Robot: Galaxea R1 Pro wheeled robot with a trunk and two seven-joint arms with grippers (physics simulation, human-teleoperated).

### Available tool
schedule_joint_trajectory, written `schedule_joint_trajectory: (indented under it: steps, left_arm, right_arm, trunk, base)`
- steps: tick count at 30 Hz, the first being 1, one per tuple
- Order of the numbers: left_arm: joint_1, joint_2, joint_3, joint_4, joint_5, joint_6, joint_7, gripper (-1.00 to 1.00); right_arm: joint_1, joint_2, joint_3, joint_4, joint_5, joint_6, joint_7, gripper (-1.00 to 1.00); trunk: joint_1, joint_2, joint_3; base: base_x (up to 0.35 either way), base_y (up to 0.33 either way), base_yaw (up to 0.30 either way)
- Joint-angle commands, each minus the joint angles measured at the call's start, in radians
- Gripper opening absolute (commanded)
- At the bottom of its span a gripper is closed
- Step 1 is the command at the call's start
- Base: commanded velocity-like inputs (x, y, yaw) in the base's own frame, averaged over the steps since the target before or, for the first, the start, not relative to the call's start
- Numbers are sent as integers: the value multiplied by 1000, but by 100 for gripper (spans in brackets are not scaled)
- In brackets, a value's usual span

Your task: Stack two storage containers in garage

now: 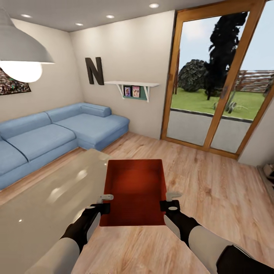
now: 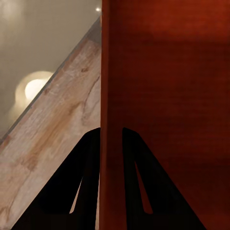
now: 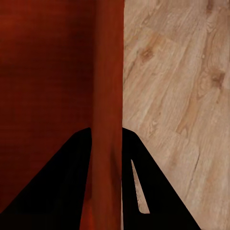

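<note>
Both arms reach forward from the bottom of the head view. The left claw (image 1: 102,203) pinches the left long wall of one orange-red storage container (image 1: 136,190), and the right claw (image 1: 170,201) pinches the right long wall, both near the end closest to the robot. Each wrist view shows a thin wall between two dark fingers (image 2: 139,182). The container hangs level between the claws, its long axis pointing away from the robot, beside the glass surface (image 1: 45,198), above the wood floor (image 1: 213,190) of the living room. I judge the carrying to the garage is not done yet.
</note>
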Motion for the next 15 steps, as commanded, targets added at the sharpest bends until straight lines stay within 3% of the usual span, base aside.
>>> schedule_joint_trajectory:
  steps: [1,15]
  left_arm:
    - [-1,-1,-2,-3,-1,-44,11,-100]
    - [-1,-1,-2,-3,-1,-44,10,-100]
  right_arm:
    - [0,0,23,0,-32,7,-10,-100]
    - [0,-1,23,0,-32,7,-10,-100]
  trunk:
    - [1,-2,-2]
    - [1,-2,-2]
  base:
    - [0,0,275]
    - [0,0,275]
